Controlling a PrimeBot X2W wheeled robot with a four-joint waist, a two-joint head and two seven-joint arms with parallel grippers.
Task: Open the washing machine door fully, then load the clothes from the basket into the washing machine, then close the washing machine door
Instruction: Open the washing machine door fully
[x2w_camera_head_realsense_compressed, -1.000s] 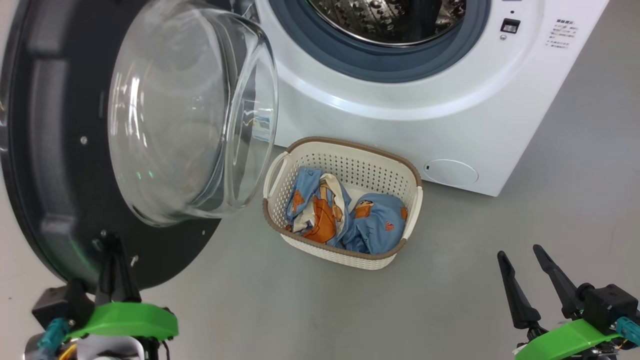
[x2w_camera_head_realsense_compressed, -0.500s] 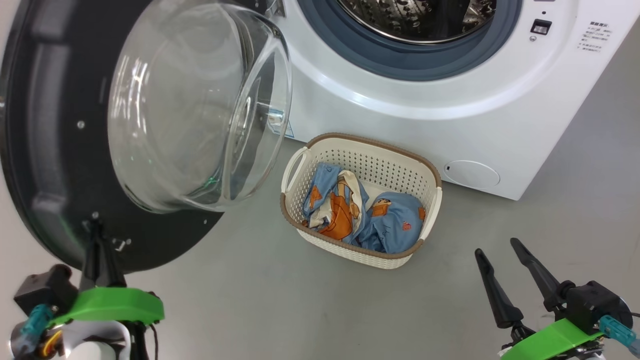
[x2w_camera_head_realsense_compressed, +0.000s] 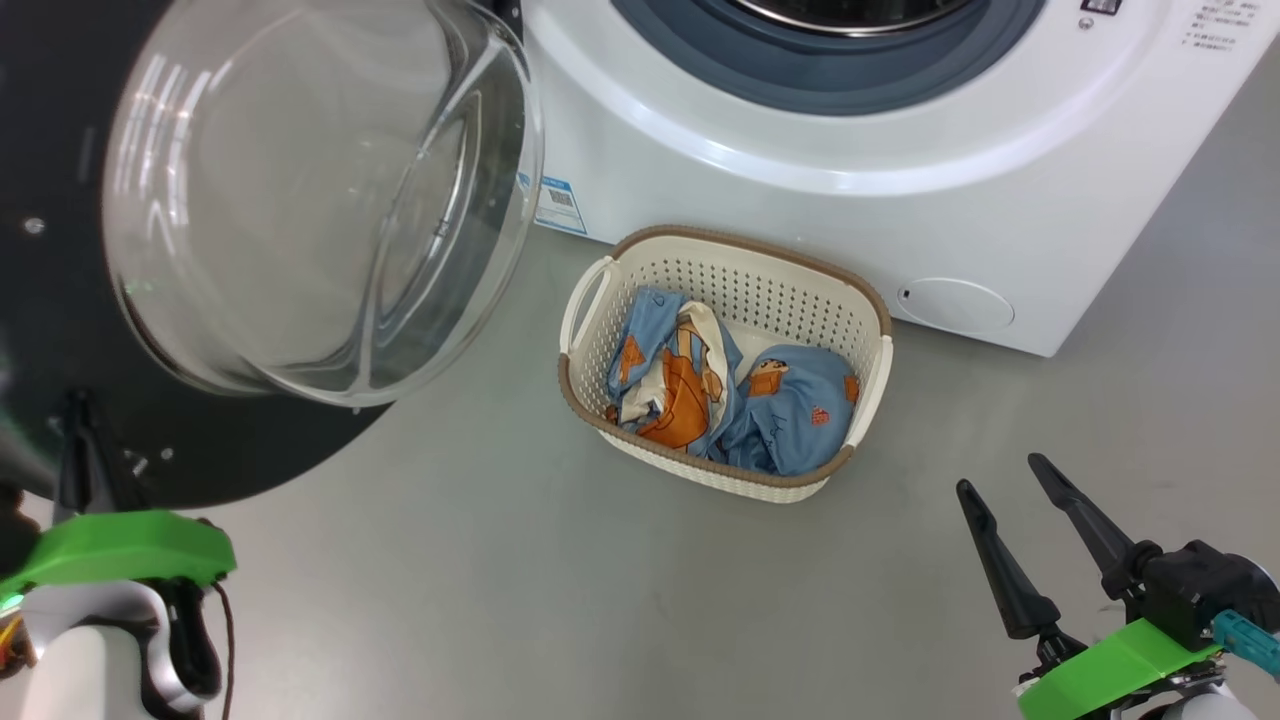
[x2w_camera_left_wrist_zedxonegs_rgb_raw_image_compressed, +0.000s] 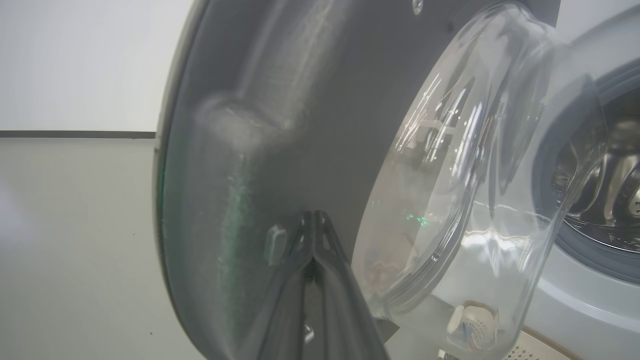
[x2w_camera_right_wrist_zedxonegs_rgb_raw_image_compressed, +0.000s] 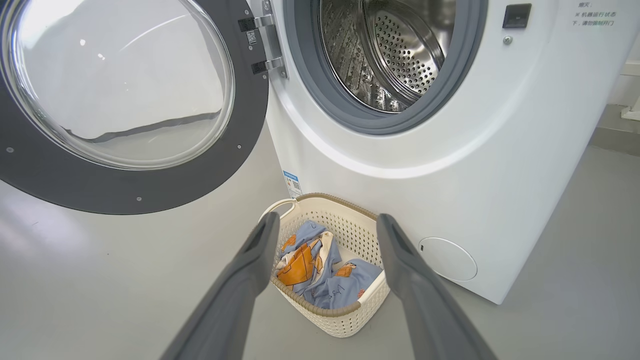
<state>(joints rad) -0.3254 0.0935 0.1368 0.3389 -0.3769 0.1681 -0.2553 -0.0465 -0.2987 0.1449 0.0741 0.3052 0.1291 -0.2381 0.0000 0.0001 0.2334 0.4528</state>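
The washing machine door (x2w_camera_head_realsense_compressed: 60, 300) stands swung out at the left, its glass bowl (x2w_camera_head_realsense_compressed: 300, 190) bulging toward me. My left gripper (x2w_camera_head_realsense_compressed: 75, 420) is shut, and its joined tips (x2w_camera_left_wrist_zedxonegs_rgb_raw_image_compressed: 314, 216) rest against the door's black inner frame (x2w_camera_left_wrist_zedxonegs_rgb_raw_image_compressed: 280, 125). The cream basket (x2w_camera_head_realsense_compressed: 700, 240) sits on the floor before the washing machine (x2w_camera_head_realsense_compressed: 800, 200), with the light blue clothes (x2w_camera_head_realsense_compressed: 790, 410) piled inside. My right gripper (x2w_camera_head_realsense_compressed: 1000, 476) hangs open to the right of the basket and short of it, holding nothing. In the right wrist view its fingers (x2w_camera_right_wrist_zedxonegs_rgb_raw_image_compressed: 260, 245) frame the basket (x2w_camera_right_wrist_zedxonegs_rgb_raw_image_compressed: 345, 310) and clothes (x2w_camera_right_wrist_zedxonegs_rgb_raw_image_compressed: 310, 260) below the open steel drum (x2w_camera_right_wrist_zedxonegs_rgb_raw_image_compressed: 395, 55).
The machine's round white cap (x2w_camera_head_realsense_compressed: 955, 305) is low on its front, right of the basket. A blue label (x2w_camera_head_realsense_compressed: 555, 205) sits at its lower left corner. Grey floor (x2w_camera_head_realsense_compressed: 550, 580) spreads between my arms and the basket. A pale wall (x2w_camera_left_wrist_zedxonegs_rgb_raw_image_compressed: 75, 60) rises behind the door.
The head view has shifted down and sideways. My left gripper has moved left with its tips on the door frame, and the door has swung wider. The right gripper stays open.
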